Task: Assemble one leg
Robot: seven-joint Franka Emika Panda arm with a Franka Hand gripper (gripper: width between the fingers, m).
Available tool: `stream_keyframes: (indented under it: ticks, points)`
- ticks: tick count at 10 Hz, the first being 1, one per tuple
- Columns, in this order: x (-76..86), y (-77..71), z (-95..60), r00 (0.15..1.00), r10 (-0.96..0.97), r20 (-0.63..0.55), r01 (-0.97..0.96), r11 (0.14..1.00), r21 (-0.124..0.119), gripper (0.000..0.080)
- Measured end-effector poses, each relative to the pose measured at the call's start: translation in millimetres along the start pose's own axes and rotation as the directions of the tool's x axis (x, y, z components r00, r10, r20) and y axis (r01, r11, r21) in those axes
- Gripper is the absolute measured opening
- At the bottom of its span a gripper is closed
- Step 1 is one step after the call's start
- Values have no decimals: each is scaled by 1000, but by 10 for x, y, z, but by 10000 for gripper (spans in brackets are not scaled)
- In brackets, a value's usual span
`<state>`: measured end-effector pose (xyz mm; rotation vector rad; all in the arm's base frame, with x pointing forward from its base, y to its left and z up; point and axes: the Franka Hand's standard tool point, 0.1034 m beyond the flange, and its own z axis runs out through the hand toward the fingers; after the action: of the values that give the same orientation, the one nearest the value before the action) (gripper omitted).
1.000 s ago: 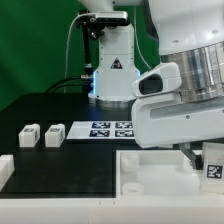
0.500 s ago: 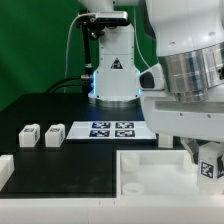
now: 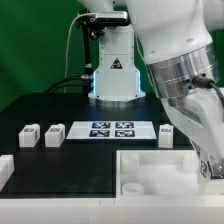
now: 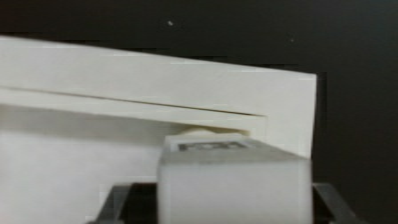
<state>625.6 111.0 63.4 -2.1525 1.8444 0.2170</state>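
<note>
My gripper (image 3: 211, 163) is at the exterior view's lower right, shut on a leg (image 3: 209, 169), a stubby white piece with a black-and-white tag. It holds the leg at the right side of the large white square part (image 3: 150, 172). In the wrist view the leg (image 4: 228, 178) fills the space between the dark fingers (image 4: 135, 198) of the gripper (image 4: 228, 205). It stands in a small round socket at the white square part's corner. Three more legs lie on the table: two at the left (image 3: 28, 134), (image 3: 53, 134) and one at the right (image 3: 167, 132).
The marker board (image 3: 110, 129) lies flat at the table's middle. The robot base (image 3: 112, 70) stands behind it. A white block (image 3: 5, 170) sits at the exterior view's lower left edge. The arm's body covers the upper right.
The arm has turned the gripper, with the held leg staying in about the same place. This uncovers the leg beside the marker board.
</note>
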Motion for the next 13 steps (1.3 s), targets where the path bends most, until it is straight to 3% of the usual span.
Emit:
stream_keyframes:
  ticks: [1, 3, 4, 5, 6, 7, 8, 9, 10, 11, 12, 13]
  points:
    - [-1, 0, 0, 1000, 1, 0, -1, 1000, 0, 297]
    - [-26, 9, -19, 940, -341, -29, 340, 940, -36, 300]
    - [-80, 0, -35, 891, -451, -46, 448, 892, -60, 535]
    - [-95, -3, -30, 818, -573, -40, 570, 819, -67, 535]
    - [-78, 2, -25, 768, -640, -34, 636, 768, -71, 614]
    - [-78, 3, -23, 721, -692, -29, 689, 721, -74, 640]
    - [-71, 5, -23, 616, -788, -21, 784, 615, -85, 640]
    - [-62, 3, -31, 456, -890, -10, 884, 454, -111, 648]
    - [-45, -18, -50, 204, -979, 12, 970, 201, -136, 649]
    - [-38, -23, -52, 79, -997, 25, 987, 75, -142, 649]
    - [-38, -22, -48, 96, -995, 23, 986, 91, -141, 649]
    - [-37, -20, -46, 113, -993, 21, 984, 109, -142, 557]
